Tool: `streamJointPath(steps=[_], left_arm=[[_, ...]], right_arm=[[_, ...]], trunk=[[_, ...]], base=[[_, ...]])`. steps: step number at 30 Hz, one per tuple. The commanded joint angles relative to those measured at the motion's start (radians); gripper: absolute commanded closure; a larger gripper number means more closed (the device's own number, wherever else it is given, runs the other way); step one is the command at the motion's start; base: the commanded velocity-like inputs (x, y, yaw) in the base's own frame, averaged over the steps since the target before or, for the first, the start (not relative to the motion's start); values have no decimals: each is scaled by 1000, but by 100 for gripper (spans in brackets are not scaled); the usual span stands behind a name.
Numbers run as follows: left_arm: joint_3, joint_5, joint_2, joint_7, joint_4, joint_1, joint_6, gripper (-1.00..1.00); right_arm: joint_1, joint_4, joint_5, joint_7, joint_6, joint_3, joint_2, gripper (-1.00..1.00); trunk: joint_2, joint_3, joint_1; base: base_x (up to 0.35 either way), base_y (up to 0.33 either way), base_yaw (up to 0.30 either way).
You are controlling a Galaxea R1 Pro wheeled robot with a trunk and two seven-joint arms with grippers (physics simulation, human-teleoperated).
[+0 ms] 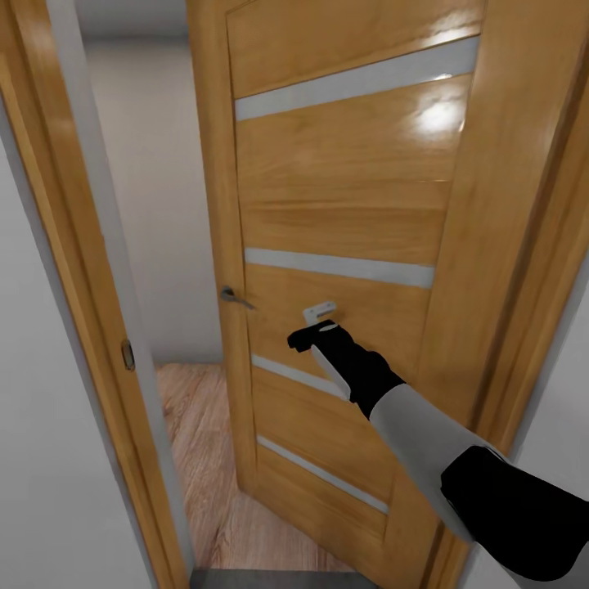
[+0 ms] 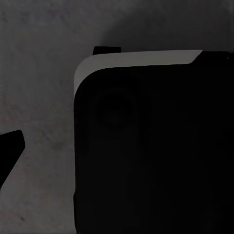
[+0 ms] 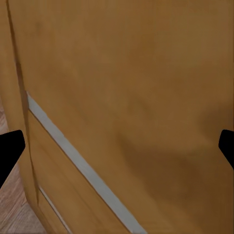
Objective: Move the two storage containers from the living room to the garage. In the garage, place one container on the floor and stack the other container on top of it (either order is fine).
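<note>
The two storage containers are out of view. My right gripper (image 1: pixel 315 325) reaches out at the face of an orange wooden door (image 1: pixel 343 204), a little right of its metal handle (image 1: pixel 236 298). Seen from the right wrist, this right gripper (image 3: pixel 117 146) is open, its black fingertips wide apart with bare door panel (image 3: pixel 136 87) close behind them. My left gripper (image 2: pixel 117 148) hangs over dark grey mottled concrete floor (image 2: pixel 44 73). One black fingertip (image 2: pixel 9 148) sits at the frame's edge, and the robot's black body (image 2: pixel 156 156) covers the other side.
The door stands ajar. Through the gap to its left I see light wood plank floor (image 1: pixel 196 425) and a beige wall (image 1: pixel 155 204). The door frame (image 1: pixel 74 327) borders the gap on the left. A grey floor strip (image 1: pixel 270 579) lies at the threshold.
</note>
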Motion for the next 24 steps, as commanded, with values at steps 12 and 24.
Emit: streamJointPath(steps=[12,24], left_arm=[[0,1,0,-1,0,0,-3,-100],[0,1,-1,0,0,0,-3,-100]], right_arm=[[-1,-1,-9,-11,1,6,0,-100],[-1,-1,-5,-17,8,10,0,-100]], trunk=[[-1,-1,0],[-1,-1,0]], base=[[267,0,0],[20,0,0]])
